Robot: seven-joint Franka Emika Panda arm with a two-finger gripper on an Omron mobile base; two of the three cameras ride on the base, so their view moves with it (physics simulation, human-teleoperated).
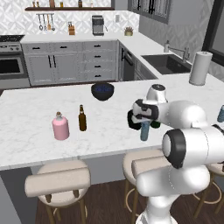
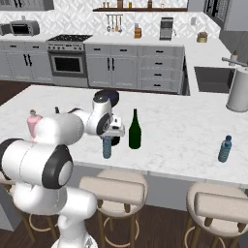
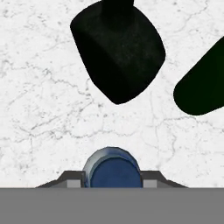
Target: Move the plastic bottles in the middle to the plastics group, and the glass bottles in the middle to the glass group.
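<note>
My gripper (image 1: 144, 120) (image 2: 108, 132) reaches down over the middle of the island, its jaws pressed against both sides of the pale-blue plastic bottle (image 1: 144, 132) (image 2: 107, 147) near the cap. The hand view looks straight down on that blue cap (image 3: 114, 170) between the fingertips. Just beyond it stand the squat black glass bottle (image 3: 118, 48) and the tall dark-green wine bottle (image 2: 134, 131) (image 3: 201, 87). The pink bottle (image 1: 61, 127) and the brown bottle (image 1: 82, 118) of the glass group stand at the left. The plastics group's blue bottle (image 2: 224, 149) stands at the far right.
A dark bowl (image 1: 102, 91) sits farther back on the marble island. A paper-towel roll (image 2: 239, 89) stands by the sink (image 1: 166, 63) at the back right. Padded stools (image 1: 59, 181) line the near edge of the island.
</note>
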